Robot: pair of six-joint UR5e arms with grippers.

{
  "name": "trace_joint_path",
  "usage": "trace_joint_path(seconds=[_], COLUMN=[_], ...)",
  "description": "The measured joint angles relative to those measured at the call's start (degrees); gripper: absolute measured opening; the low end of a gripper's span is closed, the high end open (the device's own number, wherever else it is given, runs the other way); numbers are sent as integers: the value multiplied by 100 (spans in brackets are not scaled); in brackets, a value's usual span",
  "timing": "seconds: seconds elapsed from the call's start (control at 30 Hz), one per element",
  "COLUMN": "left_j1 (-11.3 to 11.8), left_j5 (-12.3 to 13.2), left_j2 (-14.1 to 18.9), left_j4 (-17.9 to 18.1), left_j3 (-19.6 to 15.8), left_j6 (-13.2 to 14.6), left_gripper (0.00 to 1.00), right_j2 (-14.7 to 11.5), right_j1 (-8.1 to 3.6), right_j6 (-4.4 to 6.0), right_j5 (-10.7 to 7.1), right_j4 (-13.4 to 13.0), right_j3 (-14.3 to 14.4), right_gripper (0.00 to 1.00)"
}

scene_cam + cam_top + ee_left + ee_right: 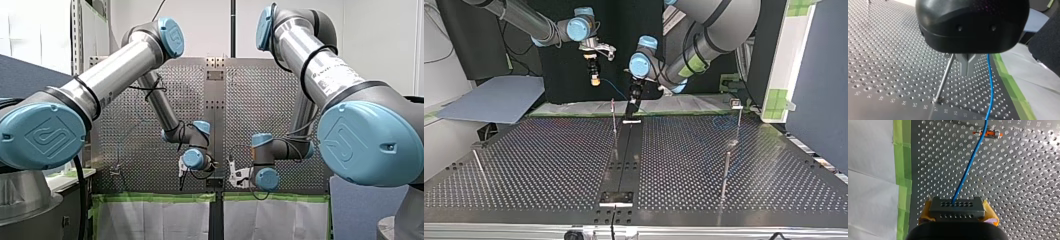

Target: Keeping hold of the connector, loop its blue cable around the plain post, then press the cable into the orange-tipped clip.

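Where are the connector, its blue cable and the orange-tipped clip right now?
connector [957, 210]: right wrist view, its holed front face.
blue cable [968, 166]: right wrist view, middle of its run.
orange-tipped clip [993, 134]: right wrist view, its orange tip.

perforated grey metal table [549, 165] bore a thin upright metal post [944, 77], a small orange-tipped metal clip [988, 133] and a green tape strip [901, 157] along one edge.

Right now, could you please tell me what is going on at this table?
My right gripper holds the connector, and its blue cable runs to the orange-tipped clip. My left gripper, shut, sits low between the plain post and the cable, gripping neither. No loop around the post shows yet.
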Motion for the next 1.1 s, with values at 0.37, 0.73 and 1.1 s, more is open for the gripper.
trace_joint_path(seconds=[0.37,0.73,1.1], left_j1=[25,64,131], left_j5=[50,63,245], left_j2=[0,-7,-267], left_j4=[-253,-738,-1012], left_j3=[3,4,297], left_j6=[66,445,381], left_gripper=[24,90,96], right_j2=[6,6,1], right_j1=[4,49,100], right_j6=[2,-9,-34], right_j5=[-81,-147,-386], right_j4=[-105,-187,-266], right_j3=[-2,-3,0], right_gripper=[0,0,0])
